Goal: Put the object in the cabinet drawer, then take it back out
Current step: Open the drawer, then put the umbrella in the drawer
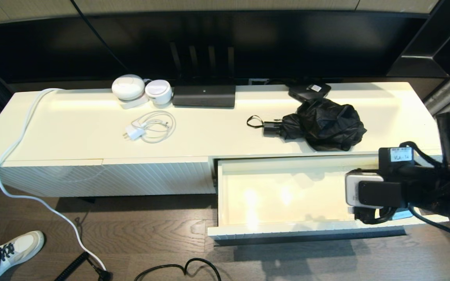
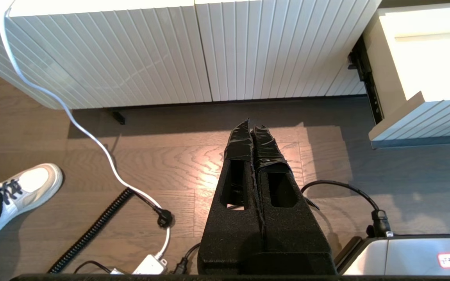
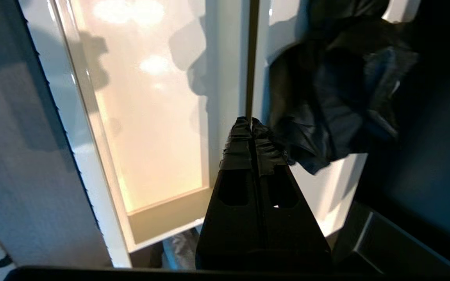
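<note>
At lower right of the head view, the right gripper (image 3: 251,124) hangs pinched together, empty, over the open cabinet drawer (image 1: 225,195). Right of centre on top lies the umbrella (image 1: 322,125). Low over the floor, the left gripper (image 2: 252,127) is closed too.

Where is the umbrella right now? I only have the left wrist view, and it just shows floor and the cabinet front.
Observer: The umbrella lies on the cabinet top, just behind the open drawer, not inside it.
Operator: Is the right gripper holding anything?
Observer: No. The right gripper is shut on nothing. It hovers at the drawer's right end, close to the umbrella's loose fabric.
Operator: Anything in the drawer?
Observer: What shows of its inside is bare, but the right arm hides its right end in the head view.
</note>
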Controlling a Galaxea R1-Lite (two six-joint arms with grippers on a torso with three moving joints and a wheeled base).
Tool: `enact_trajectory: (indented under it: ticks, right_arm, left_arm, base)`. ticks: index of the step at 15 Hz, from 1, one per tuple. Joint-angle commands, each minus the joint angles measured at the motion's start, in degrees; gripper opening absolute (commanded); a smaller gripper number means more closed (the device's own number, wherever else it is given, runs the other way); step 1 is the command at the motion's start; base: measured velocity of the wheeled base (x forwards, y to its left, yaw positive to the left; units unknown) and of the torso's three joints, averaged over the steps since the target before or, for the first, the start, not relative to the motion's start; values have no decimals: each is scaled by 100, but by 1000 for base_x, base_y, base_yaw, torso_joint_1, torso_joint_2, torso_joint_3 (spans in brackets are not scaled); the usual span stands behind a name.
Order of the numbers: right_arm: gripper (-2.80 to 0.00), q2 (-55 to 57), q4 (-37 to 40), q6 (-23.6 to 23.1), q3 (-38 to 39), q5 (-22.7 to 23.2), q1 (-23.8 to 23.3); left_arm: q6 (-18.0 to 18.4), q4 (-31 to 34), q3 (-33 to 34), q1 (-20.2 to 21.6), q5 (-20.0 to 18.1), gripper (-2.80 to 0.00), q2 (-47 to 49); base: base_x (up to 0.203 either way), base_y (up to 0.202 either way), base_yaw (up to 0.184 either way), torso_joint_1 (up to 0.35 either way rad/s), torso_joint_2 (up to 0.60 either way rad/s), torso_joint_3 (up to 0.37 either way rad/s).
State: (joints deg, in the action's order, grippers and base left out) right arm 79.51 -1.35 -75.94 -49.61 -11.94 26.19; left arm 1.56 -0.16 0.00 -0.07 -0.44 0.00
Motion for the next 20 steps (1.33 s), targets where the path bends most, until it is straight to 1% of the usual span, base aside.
enact_trajectory:
  ticks: [1, 3, 5, 8, 9, 11, 13, 19, 20]
  right_arm:
    - [-280, -273, 373, -136, -398, -36, 13]
    - [-280, -165, 665, -313, -823, -118, 93]
    - [-280, 84, 713, -340, -1064, -302, 163]
    - [-280, 667, 758, -396, -1619, -333, 179]
    - [-280, 918, 769, -473, -1886, -336, 200]
    - [-280, 1344, 778, -790, -2347, -353, 235]
    - [-280, 1643, 777, -922, -2661, -325, 274]
    - [-280, 1812, 752, -958, -2824, -351, 282]
    - [-10, 1831, 750, -974, -2826, -345, 282]
  left_arm:
    - [2, -2, 9, 7, 0, -280, 9]
    - [2, -2, 9, -1, 0, -280, 9]
    - [2, -2, 9, 7, 0, -280, 9]
    - [2, -2, 9, -1, 0, -280, 9]
    - [2, -2, 9, 6, 0, -280, 9]
    - [2, -2, 9, 7, 0, -280, 9]
    - [2, -2, 9, 6, 0, -280, 9]
    - [2, -2, 9, -1, 0, -280, 9]
    - [2, -2, 9, 7, 0, -280, 9]
  base:
    - [0, 0, 0, 0, 0, 0]
    - [0, 0, 0, 0, 0, 0]
    - [0, 0, 0, 0, 0, 0]
    - [0, 0, 0, 0, 0, 0]
    - [0, 0, 0, 0, 0, 0]
    - [0, 0, 0, 0, 0, 0]
    - [0, 0, 0, 0, 0, 0]
    - [0, 0, 0, 0, 0, 0]
    - [0, 0, 0, 0, 0, 0]
